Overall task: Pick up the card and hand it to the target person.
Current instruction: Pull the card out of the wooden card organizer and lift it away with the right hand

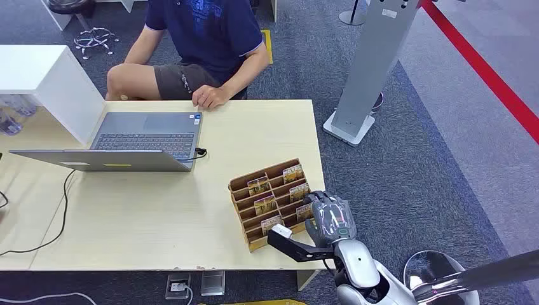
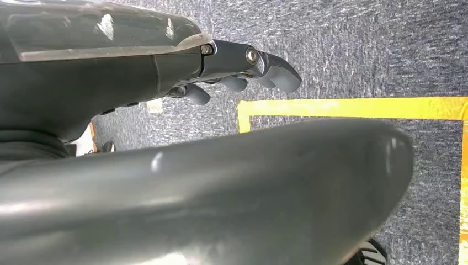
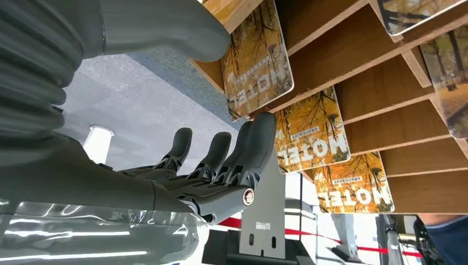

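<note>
Reaching in, right hand (image 1: 330, 218) hangs at the wooden card rack (image 1: 270, 202) near the desk's (image 1: 159, 216) front right corner, fingers (image 3: 251, 149) apart, thumb beside a hotel card (image 3: 258, 58), nothing grabbed yet.

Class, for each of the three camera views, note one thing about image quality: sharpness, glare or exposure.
Head view: evenly lit and sharp, with soft shadows under the laptop. Left wrist view: the near dark body part is blurred with pale glare streaks, while the carpet and yellow floor line are sharp. Right wrist view: the hotel cards read clearly, and the background behind the right hand is overexposed.
</note>
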Controlling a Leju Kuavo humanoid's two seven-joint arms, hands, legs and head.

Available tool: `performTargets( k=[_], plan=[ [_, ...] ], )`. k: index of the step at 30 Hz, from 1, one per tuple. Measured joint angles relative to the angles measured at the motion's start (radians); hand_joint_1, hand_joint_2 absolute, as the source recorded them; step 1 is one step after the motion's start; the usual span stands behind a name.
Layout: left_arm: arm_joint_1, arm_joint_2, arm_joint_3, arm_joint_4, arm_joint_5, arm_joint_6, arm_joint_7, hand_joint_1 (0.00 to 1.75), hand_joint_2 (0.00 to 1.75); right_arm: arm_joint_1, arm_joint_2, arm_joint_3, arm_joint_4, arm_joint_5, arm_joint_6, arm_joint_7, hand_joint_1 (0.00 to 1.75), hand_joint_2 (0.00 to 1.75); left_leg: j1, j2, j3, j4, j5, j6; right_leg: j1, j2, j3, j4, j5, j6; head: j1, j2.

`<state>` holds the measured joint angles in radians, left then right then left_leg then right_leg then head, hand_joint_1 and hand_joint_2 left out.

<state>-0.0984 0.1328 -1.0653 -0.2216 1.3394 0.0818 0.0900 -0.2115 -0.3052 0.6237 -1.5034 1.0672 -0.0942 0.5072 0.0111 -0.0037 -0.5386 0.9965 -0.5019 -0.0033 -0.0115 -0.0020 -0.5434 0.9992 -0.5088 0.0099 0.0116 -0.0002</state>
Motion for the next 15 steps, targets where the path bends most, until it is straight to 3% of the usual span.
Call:
performTargets(
  k=[15],
  plan=[
    [0.000, 0.000, 0.000, 0.000, -0.002, 0.000, 0.000, 0.00, 0.00, 0.008, 0.000, -0.002, 0.004, -0.008, 0.000, -0.001, 0.77, 1.75, 0.000, 0.000, 0.000, 0.000, 0.000, 0.000, 0.000, 0.000, 0.000, 0.000, 0.000, 0.000, 0.000, 0.000]
  ],
)
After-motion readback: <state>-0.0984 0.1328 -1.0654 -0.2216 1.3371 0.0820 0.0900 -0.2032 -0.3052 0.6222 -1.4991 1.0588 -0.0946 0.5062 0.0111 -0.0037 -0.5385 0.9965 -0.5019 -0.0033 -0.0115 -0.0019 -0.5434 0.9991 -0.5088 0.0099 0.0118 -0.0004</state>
